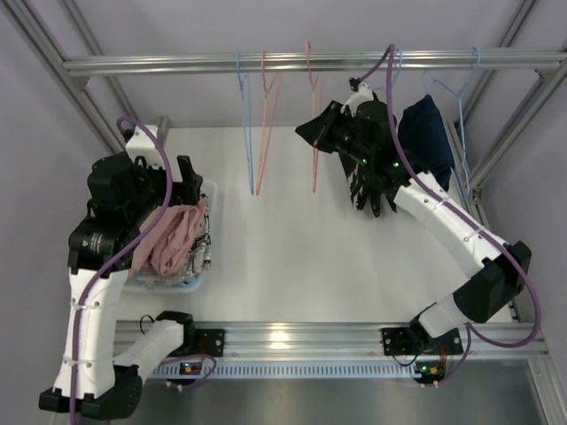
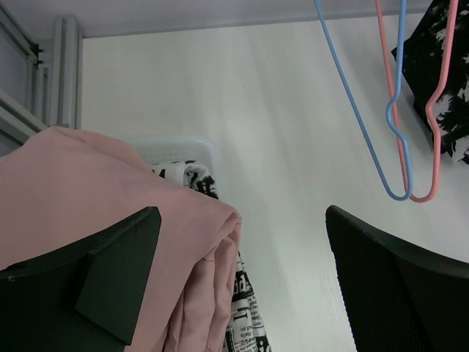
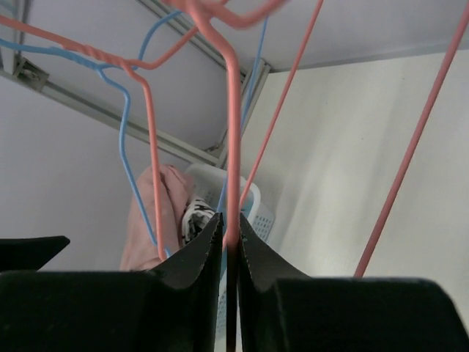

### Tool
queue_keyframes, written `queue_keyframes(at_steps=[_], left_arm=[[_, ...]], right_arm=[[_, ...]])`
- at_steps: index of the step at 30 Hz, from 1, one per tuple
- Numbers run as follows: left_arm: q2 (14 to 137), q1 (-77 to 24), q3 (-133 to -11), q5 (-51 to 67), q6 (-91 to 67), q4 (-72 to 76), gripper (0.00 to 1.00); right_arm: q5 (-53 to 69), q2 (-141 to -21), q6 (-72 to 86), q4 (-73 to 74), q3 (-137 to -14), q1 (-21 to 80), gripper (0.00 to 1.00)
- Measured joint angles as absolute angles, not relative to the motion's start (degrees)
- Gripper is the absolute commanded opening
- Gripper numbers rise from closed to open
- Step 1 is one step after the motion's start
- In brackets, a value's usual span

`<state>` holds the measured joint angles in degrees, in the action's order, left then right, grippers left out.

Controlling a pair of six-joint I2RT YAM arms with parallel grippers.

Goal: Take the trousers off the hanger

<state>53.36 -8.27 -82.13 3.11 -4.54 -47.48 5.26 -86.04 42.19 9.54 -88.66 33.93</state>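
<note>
Dusty pink trousers lie heaped in a white basket at the left, over newsprint-patterned trousers. My left gripper hangs open just above them; in its wrist view the pink trousers and newsprint trousers lie between and below its wide-apart jaws. My right gripper is up at the rail, shut on the wire of a pink hanger. A black cloth with white pattern hangs beside that hanger.
An empty blue hanger and another pink hanger hang from the aluminium rail. At the right a dark blue garment hangs on a blue hanger. Frame posts stand at both sides.
</note>
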Motion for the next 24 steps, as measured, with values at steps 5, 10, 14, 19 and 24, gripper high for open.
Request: queue_keyframes(at_steps=[5,10,14,19,24], left_arm=[[53.5,-8.3,-80.1,6.3,-3.8,-47.7,0.99],[55.8,-8.3,-79.4,9.0,-3.7,-48.1,0.99],[58.2,-8.3,-79.4,10.4,-3.8,-48.2,0.99],[60.2,-8.3,-81.4,9.2,-3.7,-48.2,0.99],[61.5,-8.3,-85.3,6.5,-3.0,-47.6,0.99]], right_arm=[[6.4,-85.9,42.7,8.5,-85.5,33.8,0.38],[7.6,-83.3,41.6,8.4,-82.6,33.8,0.75],[7.5,-77.5,38.9,8.6,-79.1,33.6,1.00],[5.1,-66.7,31.0,8.9,-76.0,33.6,0.99],[-0.3,-53.5,20.3,9.1,-73.1,33.1,0.99]])
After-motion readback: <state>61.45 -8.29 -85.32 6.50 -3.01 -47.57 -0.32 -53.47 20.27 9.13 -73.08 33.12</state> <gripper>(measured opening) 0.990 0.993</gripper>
